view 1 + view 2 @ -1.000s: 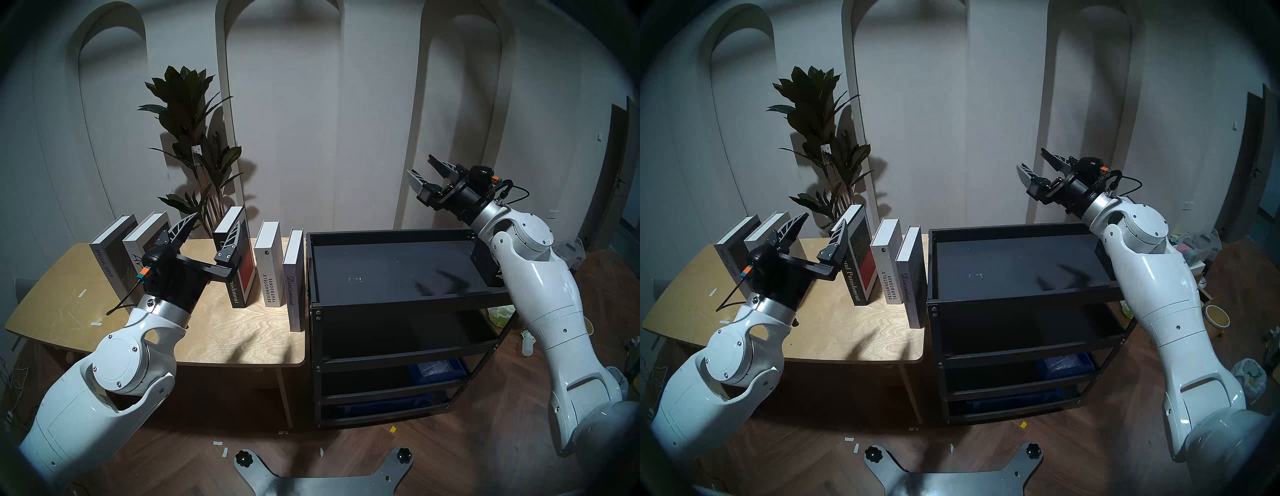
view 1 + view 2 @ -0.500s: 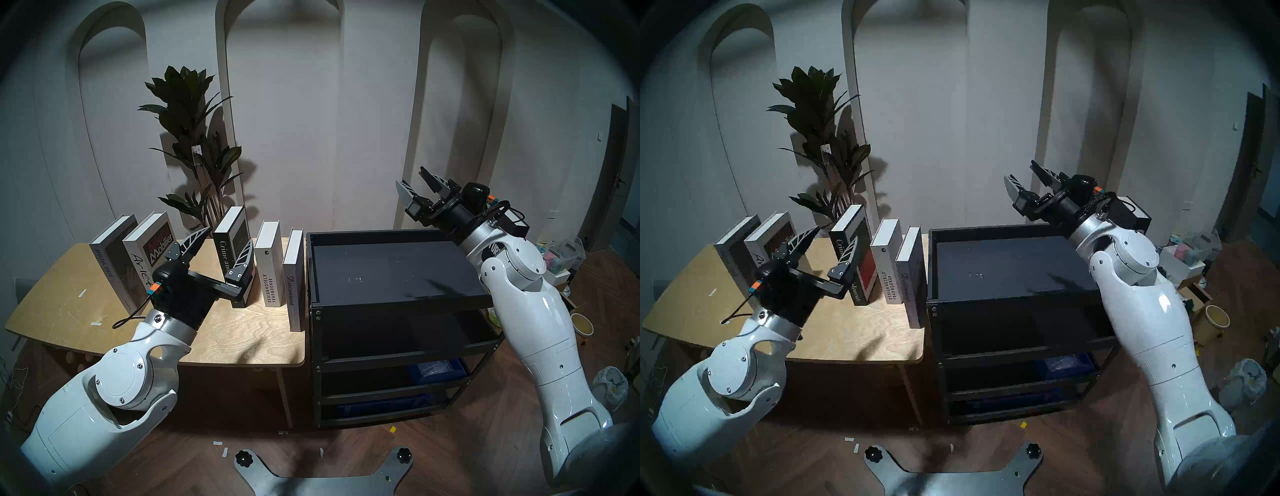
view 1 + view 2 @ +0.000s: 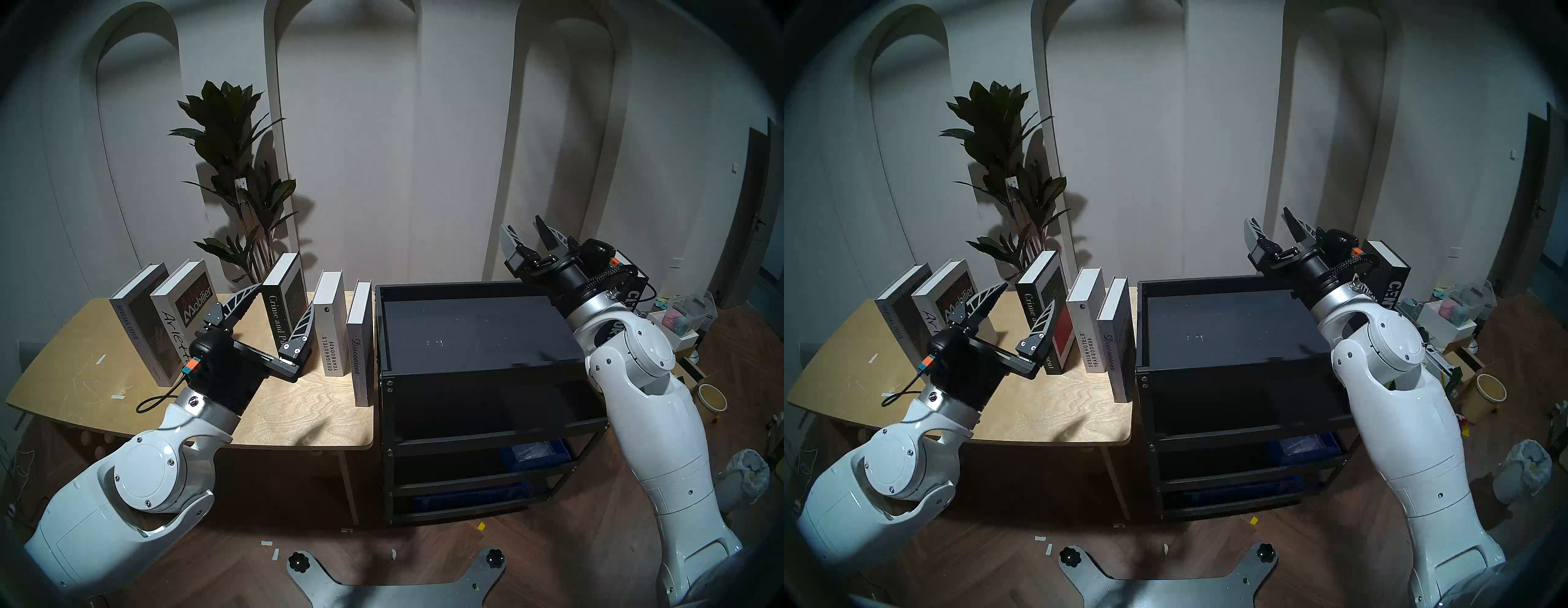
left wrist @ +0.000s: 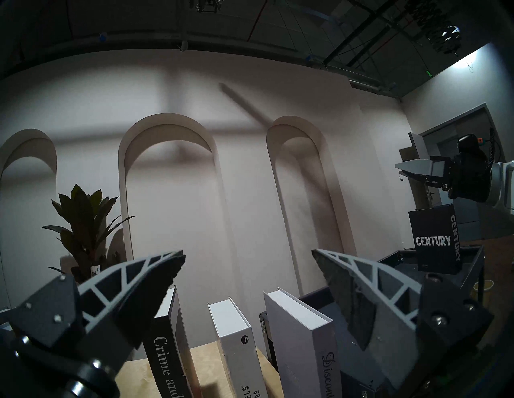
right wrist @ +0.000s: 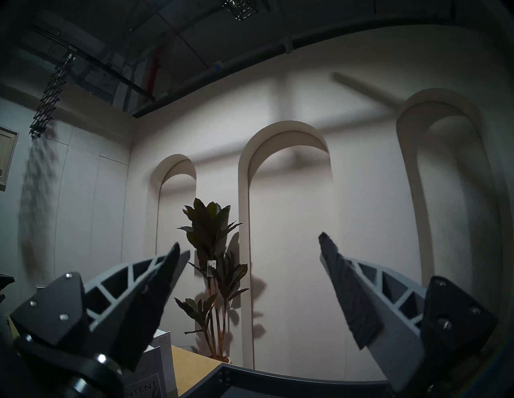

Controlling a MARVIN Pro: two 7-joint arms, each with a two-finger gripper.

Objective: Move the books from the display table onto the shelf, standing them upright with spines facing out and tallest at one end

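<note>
So closest to the camera you've got the two white arms coming in from the bottom corners, and neither one is carrying anything. The left gripper (image 3: pixel 282 299) is spread wide and tipped slightly upward over the display table (image 3: pixel 76 339), its fingers sitting in front of the row of books without touching any as far as I can tell. The right gripper (image 3: pixel 528 231) is also wide and empty, raised above the right back corner of the shelf (image 3: pixel 479 369), pointing up and off to the left. On the light wood table five books stand upright with spines toward us: SPECIAL ISSUE (image 3: pixel 131 310) at the far left, the Arietta book (image 3: pixel 178 318) leaning right next to it, then a gap, then Crime and Punishment (image 3: pixel 280 297) tilted a bit, the white DESIGNHOTELS YEARBOOK (image 3: pixel 331 327), and Discontent (image 3: pixel 360 348) just beside the table's right edge, up against the black rack. The rack's dark top tray is mostly bare, but the black CENTURY book (image 3: pixel 1388 271) stands upright at its far right end, half hidden behind the right wrist in the head views and plain to see in the left wrist view (image 4: pixel 434 241). Behind the table there's a tall potted plant (image 3: pixel 237 170) against the arched wall panels (image 3: pixel 348 127).
</note>
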